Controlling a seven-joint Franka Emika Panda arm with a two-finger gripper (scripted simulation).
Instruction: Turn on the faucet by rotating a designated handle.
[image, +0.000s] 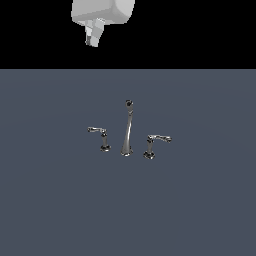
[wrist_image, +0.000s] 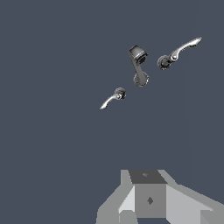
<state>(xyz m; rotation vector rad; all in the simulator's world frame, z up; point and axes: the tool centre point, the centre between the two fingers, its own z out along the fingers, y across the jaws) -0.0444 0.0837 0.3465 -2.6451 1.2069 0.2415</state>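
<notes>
The handle with the stubbier lever stands on a short flared post at the exterior view's left of the spout, its arm pointing toward the exterior view's left. In the wrist view the same handle shows as the shorter lever, set apart from the spout and across it from the longer one. It rests on the flat blue-grey floor, roughly in the middle of that surface, far lower than the spout beside it.

Open floor lies all around the handle; on its spout side there is a clear gap between the two posts. The floor's far edge meets black background well behind the set, and its other edges run out of frame.

By count: one faucet of three pieces, namely one tall tapered spout with a dark knob tip and two lever handles, the second handle having the longer arm; and one gripper.

The gripper hangs high above, well apart from the faucet, touching nothing. Its body is cut off by the exterior view's upper edge, and in the wrist view only grey blocky parts show at the frame's border, so whether the jaws are apart or together cannot be told. The chrome pieces are small and their fine detail is hard to make out.
</notes>
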